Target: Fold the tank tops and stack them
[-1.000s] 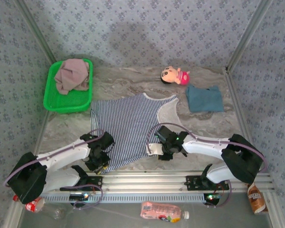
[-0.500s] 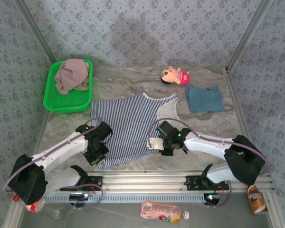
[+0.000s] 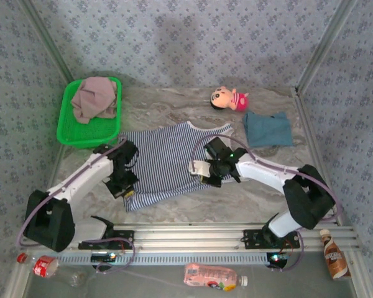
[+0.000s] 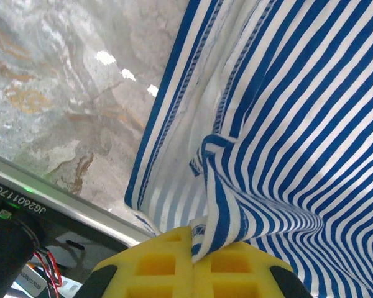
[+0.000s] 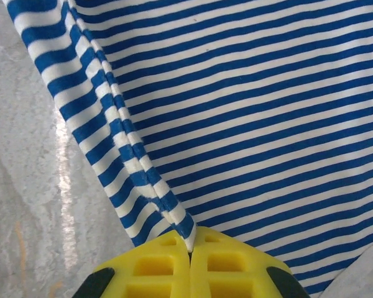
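My left end effector point(image 4: 193, 241) and right end effector point(image 5: 189, 247) just pinched the striped tank top point(image 3: 165, 162) and are hauling its hem toward the doll point(image 3: 229, 98), so folding's begun.

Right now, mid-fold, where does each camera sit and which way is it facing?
Top external: above and behind the arm bases, looking down on the table; both arms show, left end effector and right end effector on the striped tank top.
Left wrist: on the left wrist, looking along its yellow fingers at a pinched striped edge, table beyond.
Right wrist: on the right wrist, looking along its yellow fingers at the pinched hem.
Shared: both wrist views see that same top, gripped shut.
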Tool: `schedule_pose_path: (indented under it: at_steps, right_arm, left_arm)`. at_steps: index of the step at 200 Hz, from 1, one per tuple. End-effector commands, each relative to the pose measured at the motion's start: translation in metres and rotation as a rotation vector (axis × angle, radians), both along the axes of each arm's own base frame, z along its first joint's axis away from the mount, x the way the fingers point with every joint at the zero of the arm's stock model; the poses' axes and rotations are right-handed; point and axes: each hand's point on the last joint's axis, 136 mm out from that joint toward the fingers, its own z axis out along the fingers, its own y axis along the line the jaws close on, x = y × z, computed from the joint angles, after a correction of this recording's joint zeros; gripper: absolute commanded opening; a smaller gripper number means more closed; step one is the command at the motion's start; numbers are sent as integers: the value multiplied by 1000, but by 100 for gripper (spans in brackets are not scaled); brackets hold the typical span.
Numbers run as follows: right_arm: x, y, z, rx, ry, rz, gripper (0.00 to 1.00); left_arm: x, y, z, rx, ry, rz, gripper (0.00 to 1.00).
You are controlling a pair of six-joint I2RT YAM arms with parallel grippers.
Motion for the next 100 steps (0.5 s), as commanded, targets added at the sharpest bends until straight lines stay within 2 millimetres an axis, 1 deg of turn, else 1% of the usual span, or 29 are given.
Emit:
schedule_pose_path:
  at_steps: [1, 48, 85, 100]
  right_arm:
    - [9, 7, 4, 13, 13, 28, 7]
    - [38, 9, 0, 22, 5, -2, 7]
    - [50, 15, -5, 22, 21, -10, 7]
    - [55, 15, -10, 12, 30, -18, 8]
  left_arm:
    - [16, 5, 4, -2, -18, -55, 2]
    - [43, 14, 1, -8, -7, -87, 3]
    - [61, 19, -6, -1, -3, -108, 3]
    - [67, 20, -10, 1, -1, -121, 4]
